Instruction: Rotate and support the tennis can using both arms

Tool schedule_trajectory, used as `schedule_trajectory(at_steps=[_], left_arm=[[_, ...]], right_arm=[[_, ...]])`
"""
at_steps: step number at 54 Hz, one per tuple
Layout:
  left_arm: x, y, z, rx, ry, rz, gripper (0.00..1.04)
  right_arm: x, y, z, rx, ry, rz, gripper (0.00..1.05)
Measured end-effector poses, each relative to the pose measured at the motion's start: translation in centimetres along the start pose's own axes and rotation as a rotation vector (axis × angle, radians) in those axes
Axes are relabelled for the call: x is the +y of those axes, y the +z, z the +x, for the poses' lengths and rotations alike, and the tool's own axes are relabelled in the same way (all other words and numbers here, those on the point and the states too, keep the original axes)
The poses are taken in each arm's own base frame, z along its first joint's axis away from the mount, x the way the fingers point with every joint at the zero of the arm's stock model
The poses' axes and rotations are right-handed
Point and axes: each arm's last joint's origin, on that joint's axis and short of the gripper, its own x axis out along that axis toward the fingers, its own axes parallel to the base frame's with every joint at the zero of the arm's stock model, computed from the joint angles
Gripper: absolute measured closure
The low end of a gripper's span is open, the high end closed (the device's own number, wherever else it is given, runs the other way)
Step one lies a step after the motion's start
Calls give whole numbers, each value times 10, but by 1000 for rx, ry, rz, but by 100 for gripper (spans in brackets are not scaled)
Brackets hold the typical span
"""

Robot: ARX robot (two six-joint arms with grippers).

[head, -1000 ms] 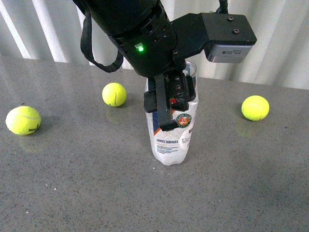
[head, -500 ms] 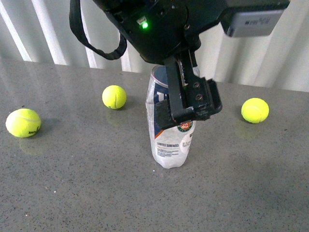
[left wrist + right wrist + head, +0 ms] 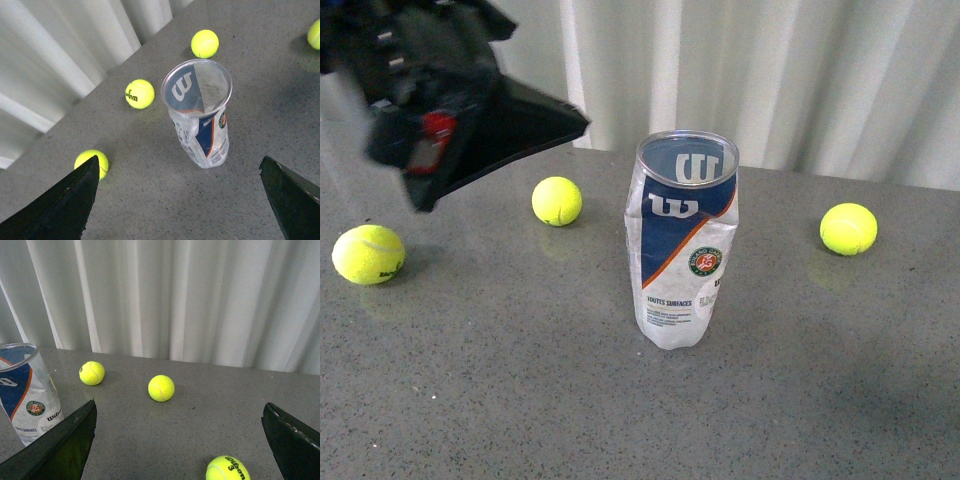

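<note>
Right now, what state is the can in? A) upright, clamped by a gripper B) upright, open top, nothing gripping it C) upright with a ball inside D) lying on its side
B: the can stands upright on the table with its open rim up and no ball inside; the left wrist view shows the fingers spread well clear of it.

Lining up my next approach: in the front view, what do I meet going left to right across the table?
Left arm raised at the far left, over the leftmost tennis ball → second tennis ball → upright tennis can → right tennis ball.
</note>
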Motion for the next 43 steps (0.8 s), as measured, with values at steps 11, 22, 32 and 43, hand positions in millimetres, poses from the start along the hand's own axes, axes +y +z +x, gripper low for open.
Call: schedule_trajectory(at_steps=[11, 22, 32, 43], left_arm=[[-11, -61, -51, -24, 82, -202, 7], [-40, -102, -70, -73, 681, -432, 31], [-69, -113, -90, -196, 811, -524, 62], [-80, -113, -99, -205, 807, -548, 96]], right_arm=[[0, 0, 0, 0, 0, 0, 7], [0, 0, 0, 0, 0, 0, 7], [0, 0, 0, 0, 0, 0, 7], [0, 0, 0, 0, 0, 0, 7]])
